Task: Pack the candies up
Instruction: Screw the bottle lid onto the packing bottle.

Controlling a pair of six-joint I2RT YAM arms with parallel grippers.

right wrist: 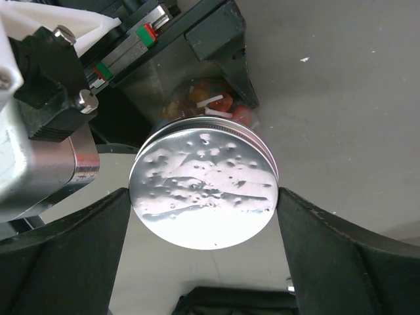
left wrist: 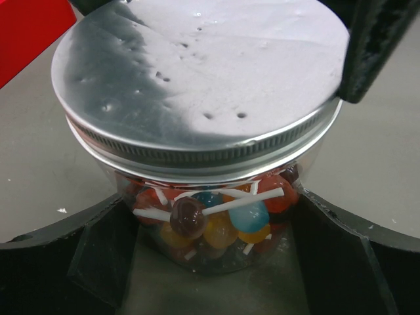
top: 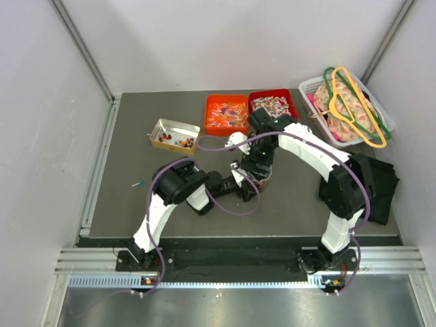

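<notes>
- Clamping the glass jar (left wrist: 210, 226) low on its body, the left gripper (left wrist: 210, 262) has one finger pressed against each side of the glass. This hold sits below the thread, so the top is free for the other arm.
- The right gripper (right wrist: 203, 197) comes down from above and is closed on the metal lid (left wrist: 197, 72). In the right wrist view both fingers touch the rim on opposite sides. In the left wrist view one of its fingers (left wrist: 374, 46) lies against the lid edge.
- Judgement: one arm braces the jar while the other turns the lid. The frames do not show whether the lid is being tightened or loosened.
- The lid sits level on the jar mouth with its knurled band fully over the neck.
- Through the glass the jar shows round lollipops (left wrist: 187, 216) with white sticks, filling roughly the lower part.
- The jar stands on the table (top: 306, 197) at mid-depth, between the two arm bases, within reach of both wrists.
- The loose wrapped candies (top: 272, 105) lie beyond the jar, heaped in a red tray (top: 272, 92) and an orange tray (top: 227, 97) set side by side. A few more lie in a metal tin (top: 163, 124) to the left.
- A white basket (top: 306, 85) with hangers stands at the far right, apart from the work.
</notes>
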